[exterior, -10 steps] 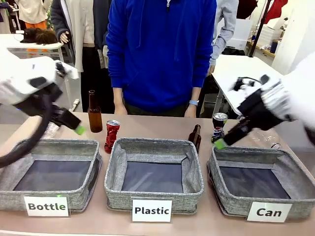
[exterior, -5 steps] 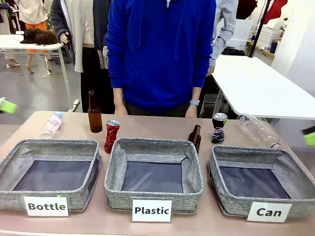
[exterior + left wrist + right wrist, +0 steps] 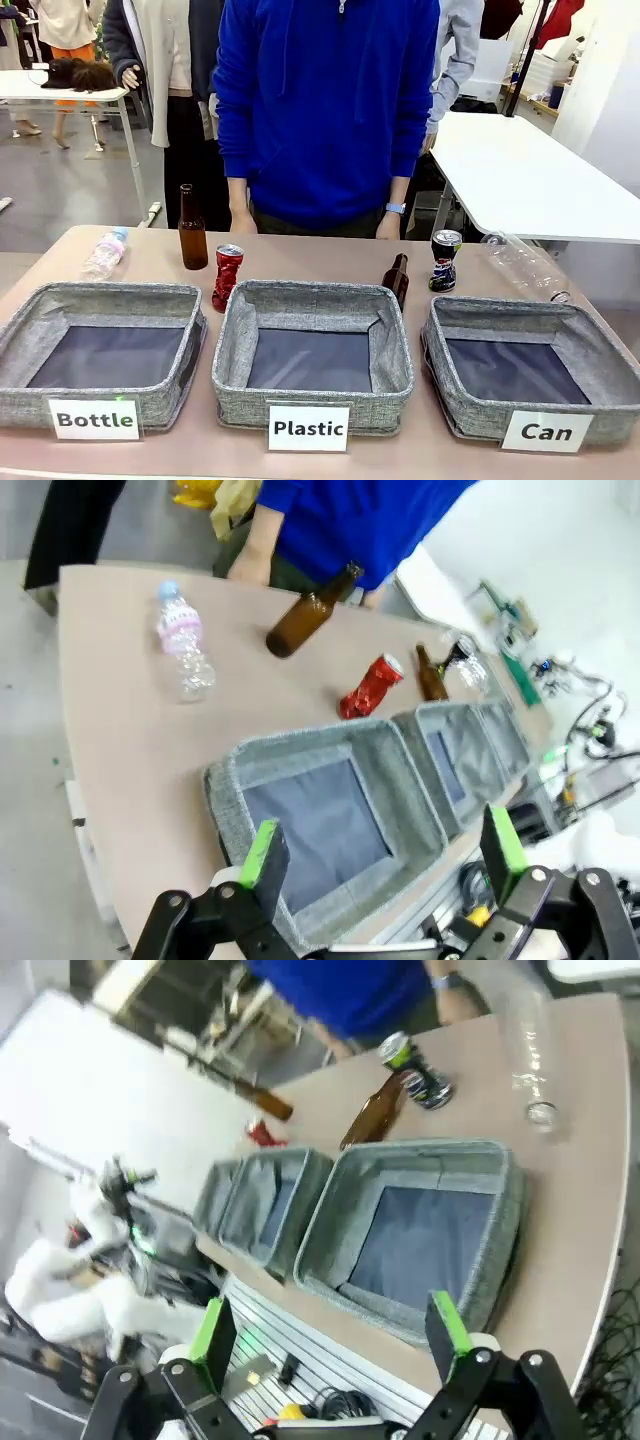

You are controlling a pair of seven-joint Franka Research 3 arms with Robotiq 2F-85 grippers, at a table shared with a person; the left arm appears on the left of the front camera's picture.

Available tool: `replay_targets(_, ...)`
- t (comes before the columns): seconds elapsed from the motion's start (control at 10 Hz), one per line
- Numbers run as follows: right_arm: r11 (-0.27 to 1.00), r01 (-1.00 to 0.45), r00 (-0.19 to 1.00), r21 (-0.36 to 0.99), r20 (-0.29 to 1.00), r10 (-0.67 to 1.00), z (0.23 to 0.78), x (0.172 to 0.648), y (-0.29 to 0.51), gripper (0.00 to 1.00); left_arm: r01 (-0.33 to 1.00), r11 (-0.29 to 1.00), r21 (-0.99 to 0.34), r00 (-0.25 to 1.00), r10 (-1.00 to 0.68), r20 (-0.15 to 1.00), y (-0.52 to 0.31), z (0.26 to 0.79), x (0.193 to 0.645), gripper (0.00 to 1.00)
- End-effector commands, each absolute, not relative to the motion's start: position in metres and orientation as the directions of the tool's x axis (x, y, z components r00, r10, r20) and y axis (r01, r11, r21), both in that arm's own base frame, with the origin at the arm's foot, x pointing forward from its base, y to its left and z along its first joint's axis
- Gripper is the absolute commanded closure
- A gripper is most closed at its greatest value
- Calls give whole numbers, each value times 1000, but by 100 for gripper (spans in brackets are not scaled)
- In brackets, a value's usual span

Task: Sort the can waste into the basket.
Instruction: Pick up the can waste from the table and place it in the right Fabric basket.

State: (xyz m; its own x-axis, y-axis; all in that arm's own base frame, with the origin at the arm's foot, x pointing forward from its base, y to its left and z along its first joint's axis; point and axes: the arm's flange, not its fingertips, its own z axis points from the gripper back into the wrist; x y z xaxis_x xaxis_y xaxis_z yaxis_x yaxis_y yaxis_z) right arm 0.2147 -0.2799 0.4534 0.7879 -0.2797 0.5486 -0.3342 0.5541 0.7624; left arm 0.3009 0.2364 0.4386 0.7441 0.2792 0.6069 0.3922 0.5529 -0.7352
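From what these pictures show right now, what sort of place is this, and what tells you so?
Probably a robotics lab staging a waste-sorting trial: labelled grey sorting baskets, one the Can basket; a crushed red can and dark can among bottles; and the open left gripper and right gripper.

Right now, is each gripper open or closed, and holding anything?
Left gripper: open, holding nothing.
Right gripper: open, holding nothing.

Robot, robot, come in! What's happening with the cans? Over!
Left hand open, empty; right hand open, empty. Red can and dark can on the table; Can basket holds nothing. A brown bottle close beside the dark can.
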Motion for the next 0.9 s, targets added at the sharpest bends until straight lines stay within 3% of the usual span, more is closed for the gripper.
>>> replay_targets(0.0,458,-317,769,830,508,-388,438,230,-302,0,410,507,-758,713,340,613,222,421,301,0)
replay_targets(0.4,444,-217,759,870,436,-483,424,242,-318,0,378,477,-794,692,424,584,212,417,293,0)
replay_targets(0.8,430,-228,772,874,431,-466,422,234,-311,0,382,461,-801,710,408,574,218,410,295,0)
